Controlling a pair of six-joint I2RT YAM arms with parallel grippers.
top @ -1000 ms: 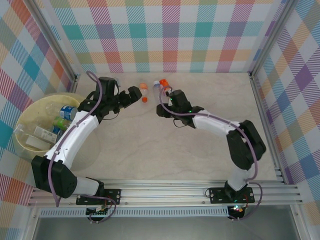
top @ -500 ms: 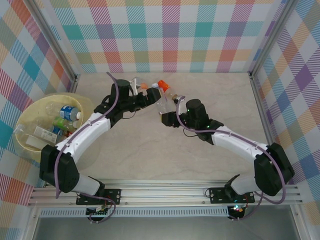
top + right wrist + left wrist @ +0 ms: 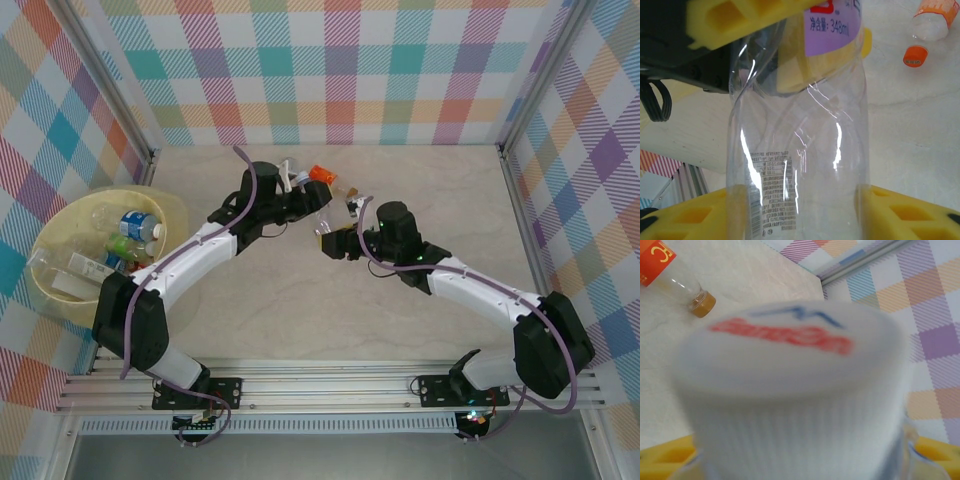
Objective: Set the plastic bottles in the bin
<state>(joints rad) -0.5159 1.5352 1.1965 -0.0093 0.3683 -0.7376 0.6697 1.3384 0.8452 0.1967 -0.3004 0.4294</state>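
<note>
1. Evidently a handover: the clear bottle [image 3: 800, 150] hangs above the counter [image 3: 300, 320] between both arms, just toward 12 o'clock of its centre.
2. The left claw [image 3: 797, 455] is closing around the bottle's labelled upper part, near its white cap [image 3: 790, 365], apparently to take the load.
3. The right claw [image 3: 800, 215] flanks the bottle's base. Whether its pads press or merely stand beside it cannot be told.
4. The bin [image 3: 70, 215] sits at 9 o'clock, on the left arm's side, which likely explains the transfer. Several bottles [image 3: 135, 225] lie inside.
5. An orange-labelled bottle [image 3: 660, 262] lies on the counter toward 12 o'clock, not yet collected.
</note>
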